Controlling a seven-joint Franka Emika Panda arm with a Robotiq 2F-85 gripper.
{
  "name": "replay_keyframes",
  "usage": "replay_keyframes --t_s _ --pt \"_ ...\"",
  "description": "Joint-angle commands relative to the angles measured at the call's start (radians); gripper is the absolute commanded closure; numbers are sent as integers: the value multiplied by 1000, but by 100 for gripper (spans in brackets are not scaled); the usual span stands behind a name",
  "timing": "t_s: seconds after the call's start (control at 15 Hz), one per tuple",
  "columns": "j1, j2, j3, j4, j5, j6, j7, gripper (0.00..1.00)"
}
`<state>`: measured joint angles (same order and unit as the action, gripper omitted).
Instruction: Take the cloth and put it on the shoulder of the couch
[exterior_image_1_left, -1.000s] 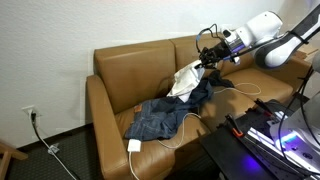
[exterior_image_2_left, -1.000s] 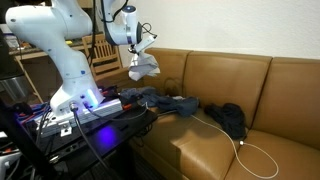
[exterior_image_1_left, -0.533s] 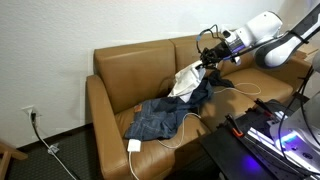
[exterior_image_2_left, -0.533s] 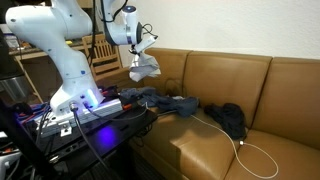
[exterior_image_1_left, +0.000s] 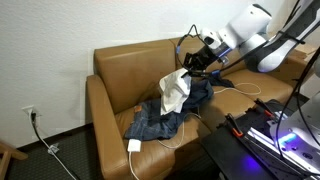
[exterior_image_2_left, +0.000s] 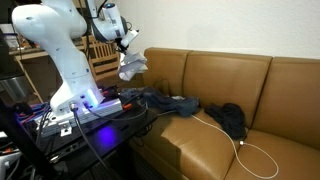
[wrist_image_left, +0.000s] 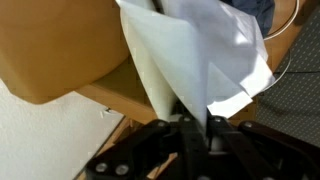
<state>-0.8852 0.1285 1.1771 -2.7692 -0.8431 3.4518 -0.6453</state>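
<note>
Pincer (exterior_image_1_left: 188, 66) grips the top edge of the white cloth (exterior_image_1_left: 175, 92), its fingers pressed together on the fabric, as the wrist view shows (wrist_image_left: 197, 122). The cloth (wrist_image_left: 200, 55) hangs loose in the air in front of the backrest of the tan leather couch (exterior_image_1_left: 125, 70), above the seat. In an exterior view it (exterior_image_2_left: 133, 67) hangs clear of what lies below. The seat surface (exterior_image_2_left: 200, 140) carries a heap of blue denim clothes (exterior_image_1_left: 155, 122), a separate dark garment (exterior_image_2_left: 232, 118) further along, and a white cable (exterior_image_2_left: 255, 158) that ends in a white charger (exterior_image_1_left: 134, 146) at the seat's front edge. Behind the couch stands a plain white wall (exterior_image_1_left: 60, 40); low on it sits an outlet (exterior_image_1_left: 29, 113) with a black cord running down to the dark floor (exterior_image_1_left: 50, 165).
</note>
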Motion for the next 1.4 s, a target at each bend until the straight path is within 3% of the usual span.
replay_keyframes --t_s 0.0,0.07,0.27,0.33,0.47,0.53,0.67,0.8,1.33 --pt "86 -223 190 53 219 10 52 98" --pt "117 -243 217 89 285 1 56 98" --pt "215 -302 204 136 410 8 19 98" --pt "189 -263 219 118 372 0 38 90" --pt "216 -301 220 136 402 0 38 90" --pt "216 -307 219 136 402 0 38 98" --pt "160 -230 279 159 384 -113 10 98" --pt "154 -205 304 160 372 -136 2 98" --pt "194 -243 301 142 368 -7 12 98"
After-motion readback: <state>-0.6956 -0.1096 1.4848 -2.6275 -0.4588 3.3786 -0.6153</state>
